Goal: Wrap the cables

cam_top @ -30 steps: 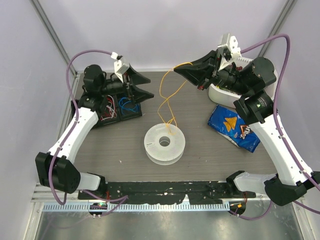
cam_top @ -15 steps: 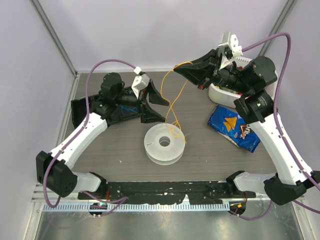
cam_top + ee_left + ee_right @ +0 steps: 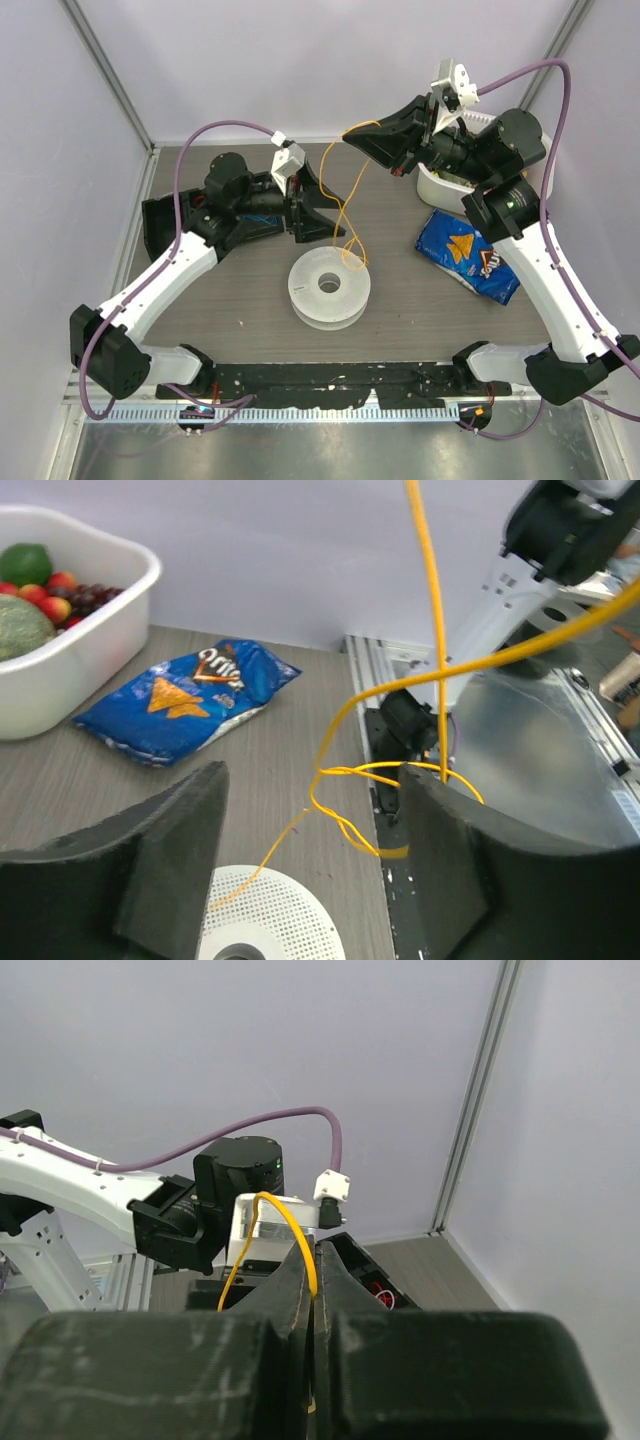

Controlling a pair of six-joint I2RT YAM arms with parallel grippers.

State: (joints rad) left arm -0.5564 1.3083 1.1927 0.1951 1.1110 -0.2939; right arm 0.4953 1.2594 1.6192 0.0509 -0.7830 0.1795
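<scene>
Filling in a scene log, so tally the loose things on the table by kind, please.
yellow wire: 1
white spool: 1
blue chip bag: 1
white tub of fruit: 1
black tray: 1
Total: 5

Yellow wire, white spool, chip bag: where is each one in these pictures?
yellow wire (image 3: 426, 580), left wrist view, on the upright hanging strand.
white spool (image 3: 308, 284), top view, on its upper disc.
chip bag (image 3: 465, 255), top view, on the bag's middle.
</scene>
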